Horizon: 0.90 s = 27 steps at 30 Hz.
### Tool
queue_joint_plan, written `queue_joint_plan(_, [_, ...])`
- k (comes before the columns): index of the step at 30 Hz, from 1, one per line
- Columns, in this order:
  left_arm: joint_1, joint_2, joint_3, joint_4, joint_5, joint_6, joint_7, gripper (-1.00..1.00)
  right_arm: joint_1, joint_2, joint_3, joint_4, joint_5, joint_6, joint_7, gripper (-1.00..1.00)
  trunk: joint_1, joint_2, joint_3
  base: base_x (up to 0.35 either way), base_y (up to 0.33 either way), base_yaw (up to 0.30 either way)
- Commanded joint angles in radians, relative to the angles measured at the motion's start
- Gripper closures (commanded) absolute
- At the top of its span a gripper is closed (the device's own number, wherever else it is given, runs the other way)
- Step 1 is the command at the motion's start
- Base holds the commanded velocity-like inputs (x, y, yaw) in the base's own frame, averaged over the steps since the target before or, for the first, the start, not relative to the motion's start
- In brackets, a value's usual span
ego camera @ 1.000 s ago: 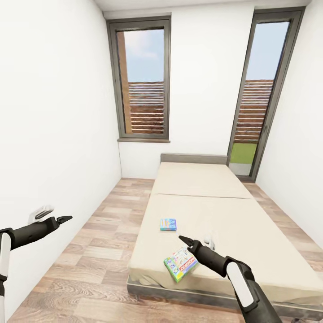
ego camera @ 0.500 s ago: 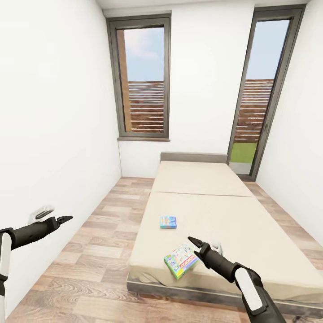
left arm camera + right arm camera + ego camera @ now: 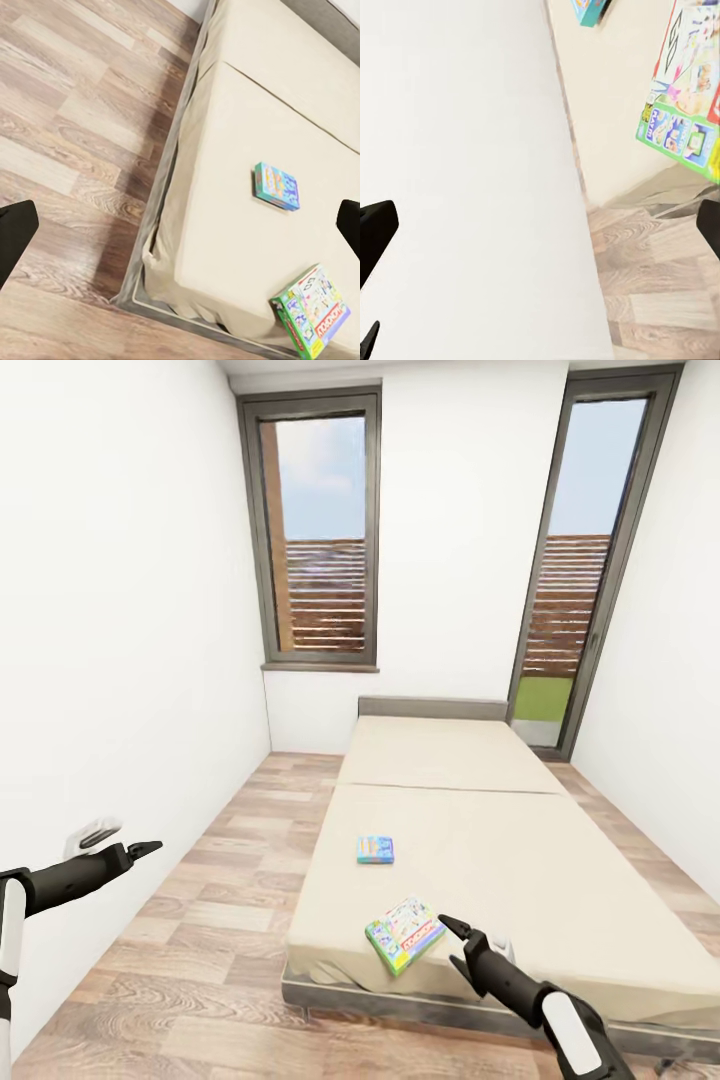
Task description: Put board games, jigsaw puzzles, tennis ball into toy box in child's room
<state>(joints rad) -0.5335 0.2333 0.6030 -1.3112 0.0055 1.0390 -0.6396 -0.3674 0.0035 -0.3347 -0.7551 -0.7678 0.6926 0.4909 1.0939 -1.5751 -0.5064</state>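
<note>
Right claw [image 3: 457,943] apart, empty, just beside green game [image 3: 404,935] lying flat on bed [image 3: 520,860], long axis diagonal. Left claw [image 3: 148,848] apart, empty.

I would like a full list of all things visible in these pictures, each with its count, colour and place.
bed: one, beige mattress with grey headboard, against the far wall.
board games: two, both on the bed. Green-edged one near the foot corner; blue one farther up.
windows: two, dark grey frames, brown slats outside; one on the far wall, a taller one at the right.
floor: wood planks.
walls: white.
left claw: black, over the floor, open.
right claw: black, open, beside the green-edged game.
</note>
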Motion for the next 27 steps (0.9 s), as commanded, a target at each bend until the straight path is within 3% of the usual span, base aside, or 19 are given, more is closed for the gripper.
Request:
queue_joint_plan(1, [-0.001, 0.0, 0.001, 0.0, 0.001, 0.007, -0.003, -1.0, -0.001, 0.001, -0.007, 0.008, -0.004, 0.006, 0.002, -1.0, 0.004, -0.008, -0.004, 0.0, 0.0, 0.0])
queue_joint_plan(14, [-0.001, -0.001, 0.001, 0.0, 0.001, 0.007, -0.003, -1.0, -0.001, 0.013, -0.021, 0.045, -0.004, -0.001, 0.004, -1.0, 0.054, -0.099, -0.045, 0.0, 0.0, 0.0])
queue_joint_plan(27, [-0.001, 0.0, 0.001, 0.0, 0.001, 0.007, -0.003, -1.0, -0.001, 0.019, -0.018, 0.162, -0.004, -0.123, 0.005, -1.0, 0.104, -0.19, -0.086, 0.0, 0.0, 0.0])
